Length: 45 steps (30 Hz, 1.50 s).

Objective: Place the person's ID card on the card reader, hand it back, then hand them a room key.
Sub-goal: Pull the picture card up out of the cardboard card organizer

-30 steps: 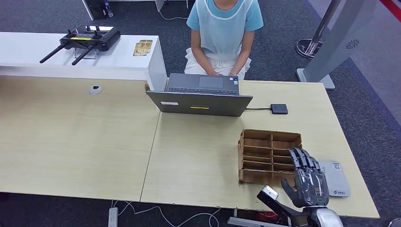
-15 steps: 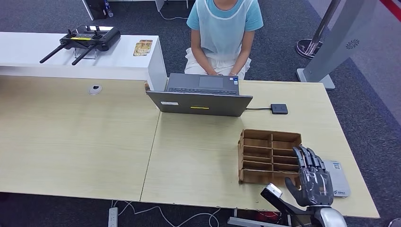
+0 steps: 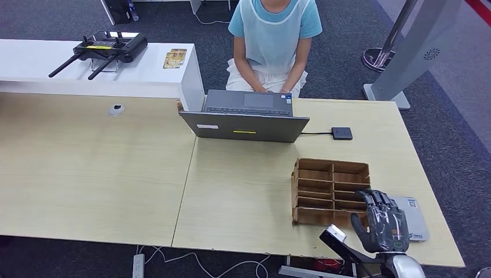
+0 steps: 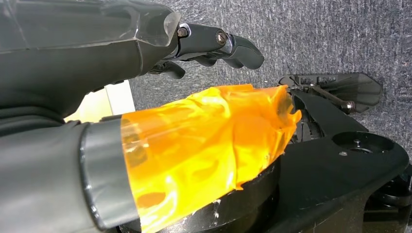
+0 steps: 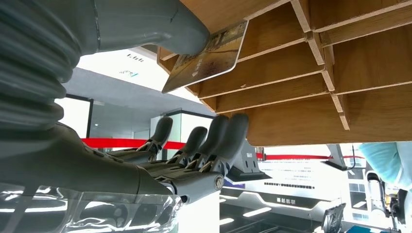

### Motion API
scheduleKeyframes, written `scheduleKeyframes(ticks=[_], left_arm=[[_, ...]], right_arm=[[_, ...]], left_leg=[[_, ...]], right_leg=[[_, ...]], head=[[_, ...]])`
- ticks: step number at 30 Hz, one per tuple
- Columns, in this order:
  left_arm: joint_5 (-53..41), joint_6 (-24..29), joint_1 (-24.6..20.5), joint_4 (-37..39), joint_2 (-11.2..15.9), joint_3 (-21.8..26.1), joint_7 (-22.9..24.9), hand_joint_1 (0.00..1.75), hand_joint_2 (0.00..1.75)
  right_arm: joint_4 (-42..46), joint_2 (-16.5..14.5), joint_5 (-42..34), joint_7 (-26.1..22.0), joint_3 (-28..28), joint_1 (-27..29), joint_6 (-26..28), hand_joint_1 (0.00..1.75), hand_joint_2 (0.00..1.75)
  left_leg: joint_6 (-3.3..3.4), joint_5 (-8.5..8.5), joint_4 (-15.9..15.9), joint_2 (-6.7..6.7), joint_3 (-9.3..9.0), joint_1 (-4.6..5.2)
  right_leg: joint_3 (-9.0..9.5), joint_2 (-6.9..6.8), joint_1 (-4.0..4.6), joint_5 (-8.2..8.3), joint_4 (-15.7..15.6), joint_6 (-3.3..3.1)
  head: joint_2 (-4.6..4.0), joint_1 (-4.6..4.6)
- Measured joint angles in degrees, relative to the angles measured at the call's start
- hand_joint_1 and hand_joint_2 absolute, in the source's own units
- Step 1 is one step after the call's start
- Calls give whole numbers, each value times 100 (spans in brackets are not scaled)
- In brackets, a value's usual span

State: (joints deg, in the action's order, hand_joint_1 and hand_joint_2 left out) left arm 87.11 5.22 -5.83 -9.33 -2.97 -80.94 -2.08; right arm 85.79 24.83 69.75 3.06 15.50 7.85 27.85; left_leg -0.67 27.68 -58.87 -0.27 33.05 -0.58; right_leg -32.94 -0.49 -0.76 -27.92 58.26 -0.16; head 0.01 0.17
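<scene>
A brown cardboard sorting box (image 3: 332, 167) stands on the right half of the desk. My right hand (image 3: 382, 223) is at its near right corner, fingers bent down over the nearest compartments. In the right wrist view a gold-patterned card (image 5: 209, 58) sticks out of a slot of the box (image 5: 301, 73). The thumb (image 5: 155, 24) touches the card's edge while the darker fingers (image 5: 209, 141) stay apart from it. The left hand (image 4: 97, 73) hangs over the carpet with nothing in it, fingers loosely extended. A person (image 3: 273, 35) in a light blue top sits behind the laptop (image 3: 246, 116).
A flat grey-white device (image 3: 412, 217) lies just right of my right hand near the desk's edge. A small black box (image 3: 341, 133) is wired to the laptop. A remote controller (image 3: 101, 49) and some cards (image 3: 174, 57) lie on the white counter at the back left.
My right hand has moved slightly to the right and its fingers have curled down over the box. Nothing else moved.
</scene>
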Motion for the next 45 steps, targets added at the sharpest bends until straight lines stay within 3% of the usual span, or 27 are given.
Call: scheduleKeyframes(ticks=[3, 10, 21, 45], left_arm=[[1, 0, 0, 0, 0, 0, 0, 0, 0], [6, 0, 0, 0, 0, 0, 0, 0, 0], [11, 1, 0, 0, 0, 0, 0, 0, 0], [43, 9, -1, 0, 0, -2, -1, 0, 0]], right_arm=[[0, -1, 2, -7, 0, 0, 0, 70, 175], [0, -10, -10, -96, -26, 0, 2, 70, 175], [0, -15, -10, -111, -94, 2, 2, 98, 175], [20, -50, -2, -170, -107, 27, -12, 96, 175]], left_leg=[[0, 0, 0, 0, 0, 0], [0, 0, 0, 0, 0, 0], [0, 0, 0, 0, 0, 0], [0, 0, 0, 0, 0, 0]], right_leg=[[0, 0, 0, 0, 0, 0], [0, 0, 0, 0, 0, 0], [0, 0, 0, 0, 0, 0], [0, 0, 0, 0, 0, 0]], head=[[1, 0], [1, 0], [1, 0], [0, 0]])
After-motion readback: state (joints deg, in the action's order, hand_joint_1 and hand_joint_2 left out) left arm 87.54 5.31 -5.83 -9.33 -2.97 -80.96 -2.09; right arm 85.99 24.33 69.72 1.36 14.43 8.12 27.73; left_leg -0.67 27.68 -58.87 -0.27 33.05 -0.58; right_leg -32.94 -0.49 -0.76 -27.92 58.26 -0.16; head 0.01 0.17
